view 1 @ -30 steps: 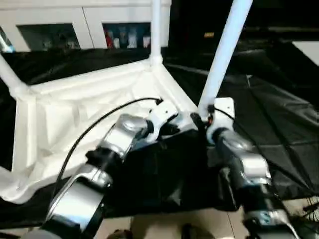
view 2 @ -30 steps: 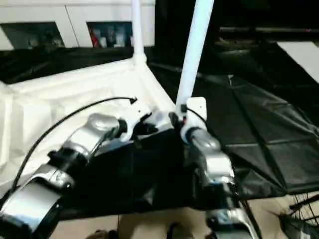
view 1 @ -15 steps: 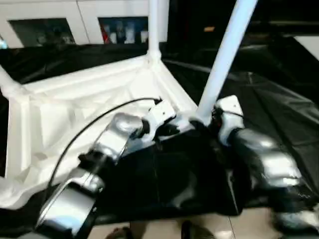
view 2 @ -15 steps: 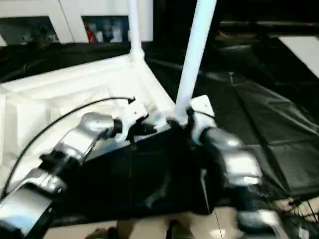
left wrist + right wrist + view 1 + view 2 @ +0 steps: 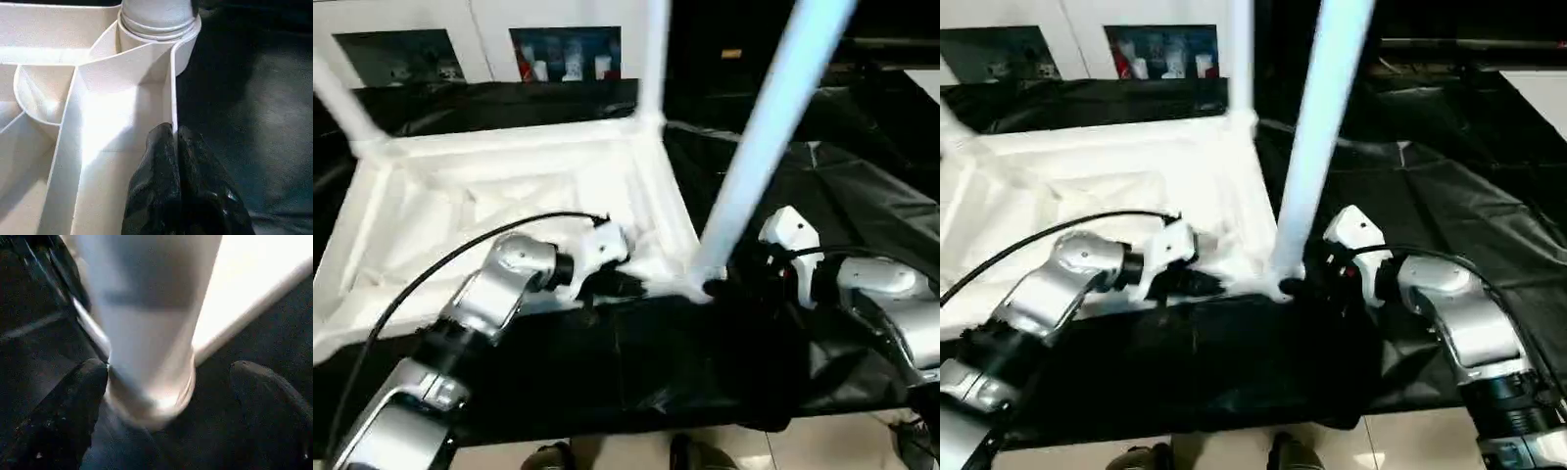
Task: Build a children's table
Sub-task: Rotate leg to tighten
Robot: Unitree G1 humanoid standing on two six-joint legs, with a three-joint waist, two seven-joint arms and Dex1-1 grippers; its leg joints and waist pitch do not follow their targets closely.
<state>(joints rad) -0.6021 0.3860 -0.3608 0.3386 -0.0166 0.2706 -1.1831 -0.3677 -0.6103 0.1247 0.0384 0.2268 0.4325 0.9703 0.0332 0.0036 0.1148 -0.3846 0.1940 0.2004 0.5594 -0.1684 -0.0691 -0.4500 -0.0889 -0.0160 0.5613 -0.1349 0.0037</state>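
Note:
The white table top lies upside down on black cloth, ribs showing. Three white legs stand in its corner sockets: the near right leg, the far right leg and the far left leg. My left gripper is shut on the thin rim wall of the top, a short way from the near right socket. At the foot of the near right leg my right gripper is open, one black finger on each side of the leg and apart from it.
Black cloth covers the work surface out to the right. White cabinets line the back. A flat white panel lies at the far right. A black cable arcs over my left forearm. Pale floor runs along the near edge.
My right gripper has opened off the near right leg, and its forearm has swung out to the right. The left gripper keeps its hold. The camera has shifted.

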